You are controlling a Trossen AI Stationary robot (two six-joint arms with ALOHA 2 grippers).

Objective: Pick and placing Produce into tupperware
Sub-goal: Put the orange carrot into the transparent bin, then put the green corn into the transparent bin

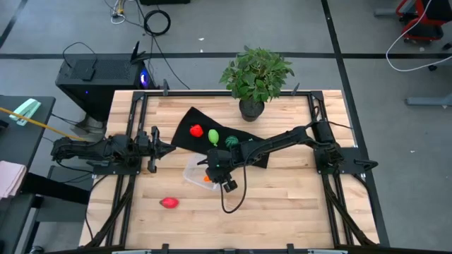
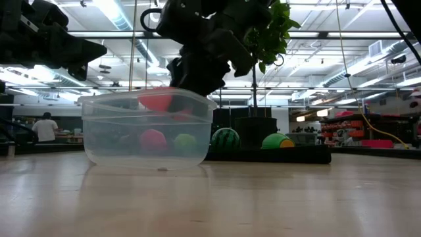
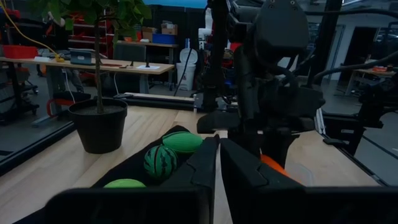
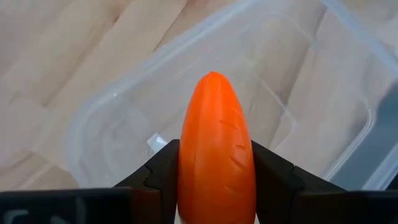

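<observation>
My right gripper [image 1: 210, 176] is shut on the orange carrot [image 4: 214, 143] over the open clear tupperware [image 1: 192, 171], which stands on the wooden table. In the low view the carrot [image 2: 158, 100] shows at about rim height. A red piece [image 1: 197, 130], a light green piece [image 1: 213, 135] and a dark striped green piece [image 1: 232, 141] lie on the black mat [image 1: 187, 123]. Another red piece [image 1: 169, 203] lies on the table nearer the front. My left gripper [image 1: 161, 148] is shut and empty, left of the mat. My right gripper pinches the carrot's two sides [image 4: 186, 168] between its two fingers [image 4: 163, 167]. The fingers come from above, pointing down. The carrot's rounded tip [image 4: 213, 79] sticks out past the fingers toward the tupperware's floor, and the carrot hangs clear of it.
A potted leafy plant [image 1: 256, 74] stands at the mat's far edge. The right arm [image 1: 282, 141] stretches across the mat. Another green piece [image 3: 124, 183] shows in the left wrist view. Bare wood lies in front of the tupperware.
</observation>
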